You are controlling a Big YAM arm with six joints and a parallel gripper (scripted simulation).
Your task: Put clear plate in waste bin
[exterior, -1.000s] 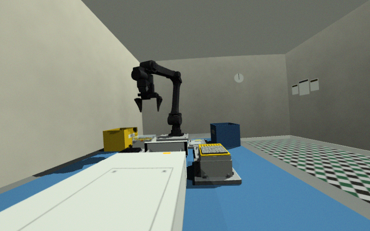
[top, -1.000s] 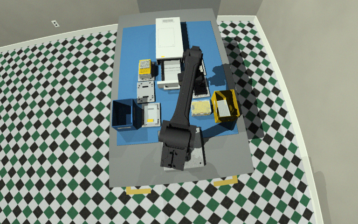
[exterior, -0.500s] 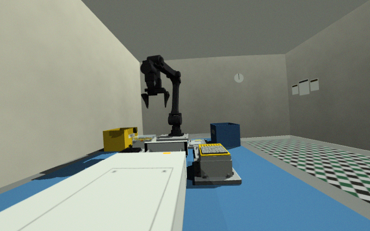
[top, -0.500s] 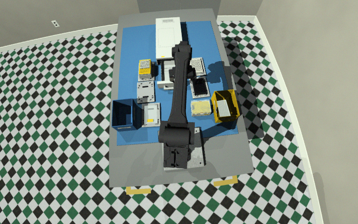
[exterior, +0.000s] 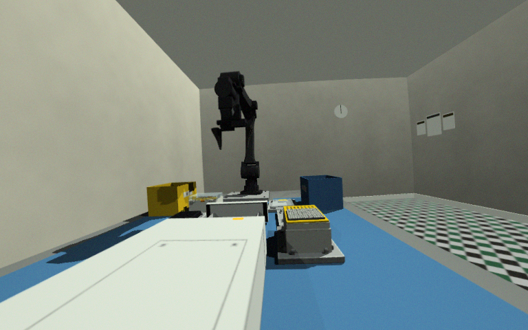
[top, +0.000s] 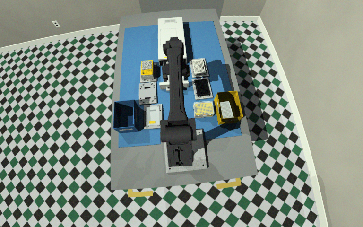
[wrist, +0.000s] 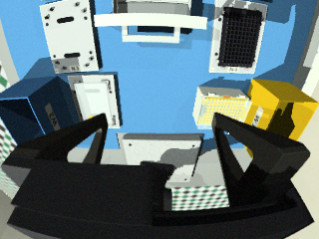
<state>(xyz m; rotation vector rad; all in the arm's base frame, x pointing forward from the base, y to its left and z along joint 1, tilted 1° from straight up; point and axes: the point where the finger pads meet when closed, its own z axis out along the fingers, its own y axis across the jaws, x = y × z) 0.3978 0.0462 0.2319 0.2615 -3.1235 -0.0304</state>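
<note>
The clear plate (top: 227, 109) lies flat inside the yellow bin W1 (top: 231, 106), which stands upright at the right edge of the blue mat. The bin also shows in the exterior view (exterior: 171, 198) and in the wrist view (wrist: 279, 110), where its inside is hidden. My gripper (exterior: 220, 136) is open and empty, high above the middle of the bench and pointing down. In the wrist view its fingers stand wide apart with nothing between them. In the top view the arm hides most of the gripper.
A blue bin (top: 124, 115) stands at the mat's left edge. On the left are a yellow tip box (top: 146, 68), an empty grey nest (top: 147, 92) and a white holder (top: 153, 115). On the right are a white plate (top: 198, 66), a black plate (top: 202, 87) and a yellow plate (top: 203, 109). A white instrument (top: 171, 37) is at the far end.
</note>
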